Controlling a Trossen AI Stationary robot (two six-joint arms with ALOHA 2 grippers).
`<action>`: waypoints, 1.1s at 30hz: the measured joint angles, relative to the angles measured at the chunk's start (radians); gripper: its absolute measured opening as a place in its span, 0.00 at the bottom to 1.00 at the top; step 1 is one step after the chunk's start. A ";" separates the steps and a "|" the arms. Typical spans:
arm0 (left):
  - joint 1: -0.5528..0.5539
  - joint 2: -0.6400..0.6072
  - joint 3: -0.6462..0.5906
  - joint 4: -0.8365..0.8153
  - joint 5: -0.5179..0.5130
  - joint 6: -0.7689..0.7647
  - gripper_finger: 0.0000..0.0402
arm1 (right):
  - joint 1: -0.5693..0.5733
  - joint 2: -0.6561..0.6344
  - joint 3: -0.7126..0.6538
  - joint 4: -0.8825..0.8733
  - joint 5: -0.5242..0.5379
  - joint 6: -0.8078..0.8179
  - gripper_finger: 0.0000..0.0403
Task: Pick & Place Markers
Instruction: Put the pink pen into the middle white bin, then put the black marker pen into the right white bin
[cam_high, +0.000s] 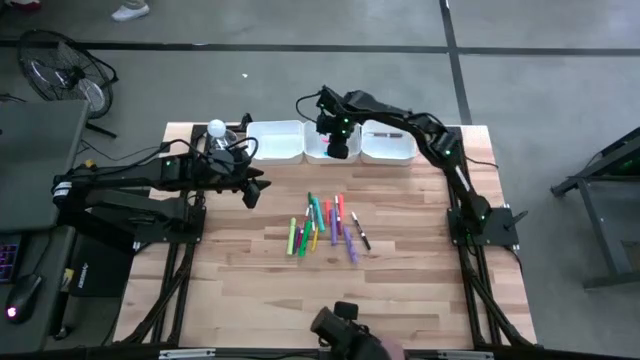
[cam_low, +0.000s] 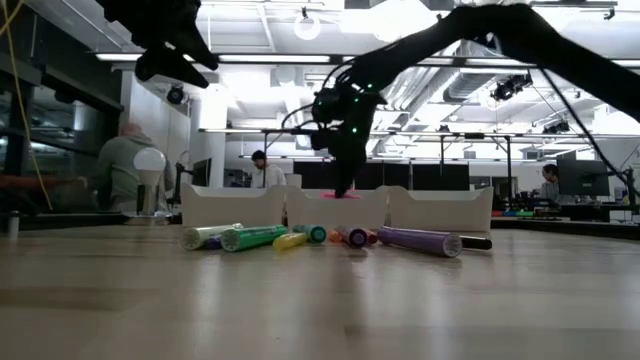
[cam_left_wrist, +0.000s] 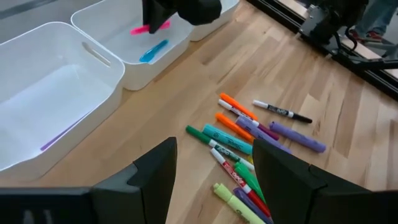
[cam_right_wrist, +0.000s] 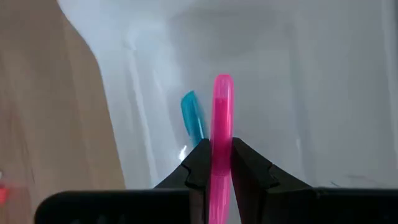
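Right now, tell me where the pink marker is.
The pink marker is pinched in the right gripper, just above the middle white tray, over a blue marker.

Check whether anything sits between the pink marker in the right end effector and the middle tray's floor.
Nothing visible blocks it. The right end effector holds the pink marker over the middle tray; a blue marker lies beside the drop line.
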 joint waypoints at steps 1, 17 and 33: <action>0.000 0.000 0.000 0.000 0.000 -0.001 0.51 | 0.000 0.015 0.019 -0.024 0.000 -0.007 0.09; 0.000 0.000 0.000 -0.002 0.000 -0.017 0.51 | 0.001 0.062 0.079 -0.108 -0.005 -0.025 0.12; 0.000 0.000 0.000 -0.002 0.002 -0.017 0.51 | 0.009 0.036 0.079 -0.124 0.045 0.131 0.35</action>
